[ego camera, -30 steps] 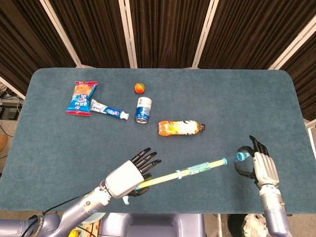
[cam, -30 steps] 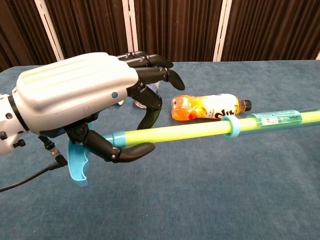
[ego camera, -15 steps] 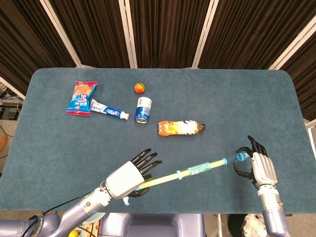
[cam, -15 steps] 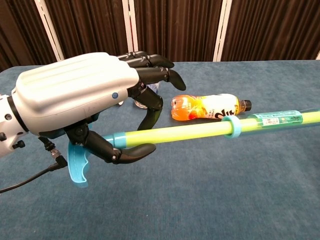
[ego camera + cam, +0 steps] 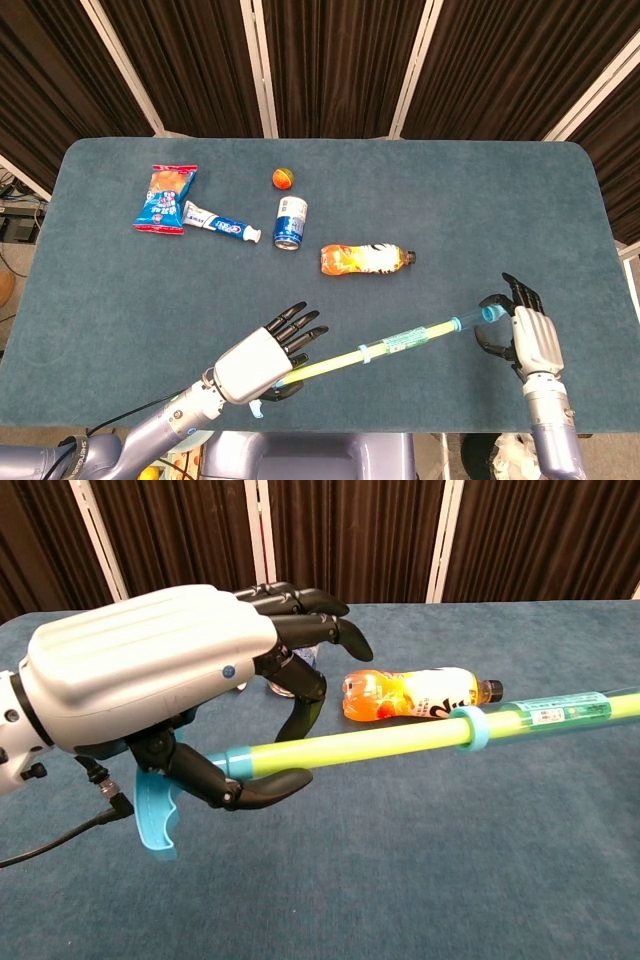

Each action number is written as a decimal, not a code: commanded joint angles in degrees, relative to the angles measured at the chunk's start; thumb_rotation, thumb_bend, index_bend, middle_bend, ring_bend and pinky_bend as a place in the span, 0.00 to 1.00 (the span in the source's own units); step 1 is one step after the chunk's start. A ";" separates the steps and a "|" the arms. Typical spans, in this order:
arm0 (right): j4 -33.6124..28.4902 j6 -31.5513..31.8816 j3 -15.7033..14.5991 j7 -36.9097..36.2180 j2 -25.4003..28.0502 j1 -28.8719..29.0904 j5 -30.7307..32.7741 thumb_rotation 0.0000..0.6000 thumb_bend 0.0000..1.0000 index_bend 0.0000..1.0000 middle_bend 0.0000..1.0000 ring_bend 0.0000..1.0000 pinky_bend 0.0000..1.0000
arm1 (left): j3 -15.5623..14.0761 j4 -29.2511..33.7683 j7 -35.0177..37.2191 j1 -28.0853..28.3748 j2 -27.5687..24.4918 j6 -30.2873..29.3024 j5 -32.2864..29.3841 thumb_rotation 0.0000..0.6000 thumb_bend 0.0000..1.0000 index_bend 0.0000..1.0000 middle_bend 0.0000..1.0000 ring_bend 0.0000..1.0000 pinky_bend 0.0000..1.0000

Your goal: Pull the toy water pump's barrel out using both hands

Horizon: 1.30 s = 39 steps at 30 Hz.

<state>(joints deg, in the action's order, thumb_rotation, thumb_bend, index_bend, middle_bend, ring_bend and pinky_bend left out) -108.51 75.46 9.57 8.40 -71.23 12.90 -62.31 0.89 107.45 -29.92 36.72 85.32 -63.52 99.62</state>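
Observation:
The toy water pump lies stretched out low over the table front. Its yellow-green rod (image 5: 330, 362) (image 5: 380, 742) runs from a blue handle (image 5: 155, 815) to the clear barrel (image 5: 425, 334) (image 5: 560, 710), with a blue ring (image 5: 470, 727) where the rod enters it. My left hand (image 5: 262, 358) (image 5: 150, 685) holds the handle end, thumb hooked under the rod and the other fingers spread above. My right hand (image 5: 525, 335) grips the barrel's blue far tip; it shows only in the head view.
An orange drink bottle (image 5: 365, 258) (image 5: 420, 693) lies just beyond the pump. Further back are a blue can (image 5: 290, 221), a toothpaste tube (image 5: 220, 222), a snack bag (image 5: 165, 198) and a small ball (image 5: 283, 178). The table's front edge (image 5: 400, 432) is close to both hands.
The barrel and its blue ring have slid slightly to the right along the rod, away from my left hand. Both hands keep their hold and have barely shifted.

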 commanded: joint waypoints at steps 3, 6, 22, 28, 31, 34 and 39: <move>0.65 0.00 0.25 -0.58 0.33 -0.17 0.26 1.00 0.44 0.70 0.10 0.00 0.00 | -0.02 0.00 0.01 -0.03 -0.04 0.04 0.01 1.00 0.39 0.63 0.13 0.00 0.05; 1.62 0.10 0.40 -1.29 0.55 -0.40 0.31 1.00 0.45 0.72 0.11 0.01 0.00 | -0.13 0.05 0.14 -0.11 -0.13 -0.04 0.11 1.00 0.39 0.63 0.13 0.00 0.05; 5.41 -0.70 1.56 -4.18 2.17 -1.14 1.92 1.00 0.45 0.76 0.11 0.02 0.00 | -0.86 0.36 0.61 -0.44 -0.54 -0.21 1.10 1.00 0.39 0.63 0.13 0.00 0.05; 6.50 -1.05 2.29 -4.64 2.53 -1.18 3.28 1.00 0.45 0.77 0.11 0.02 0.00 | -1.22 0.74 0.91 -0.62 -1.48 -0.49 1.79 1.00 0.39 0.63 0.13 0.00 0.05; 7.11 -1.27 2.69 -4.87 2.73 -1.18 4.03 1.00 0.45 0.77 0.11 0.02 0.00 | -1.35 0.85 1.22 -0.78 -2.21 -0.76 2.07 1.00 0.39 0.63 0.13 0.00 0.05; 7.55 -1.46 3.02 -5.08 2.95 -1.20 4.62 1.00 0.45 0.77 0.11 0.02 0.00 | -1.60 0.81 1.69 -1.01 -3.04 -1.16 2.48 1.00 0.39 0.63 0.13 0.00 0.05; 7.99 -1.67 3.64 -5.30 3.37 -1.21 5.64 1.00 0.45 0.78 0.11 0.02 0.00 | -1.93 0.57 2.82 -1.38 -4.40 -1.85 3.09 1.00 0.39 0.63 0.13 0.00 0.05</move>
<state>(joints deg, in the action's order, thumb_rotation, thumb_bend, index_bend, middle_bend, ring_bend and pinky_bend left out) -100.55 73.82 13.18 3.12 -67.89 11.68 -56.71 -0.96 108.08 -27.24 35.41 81.05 -65.25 102.60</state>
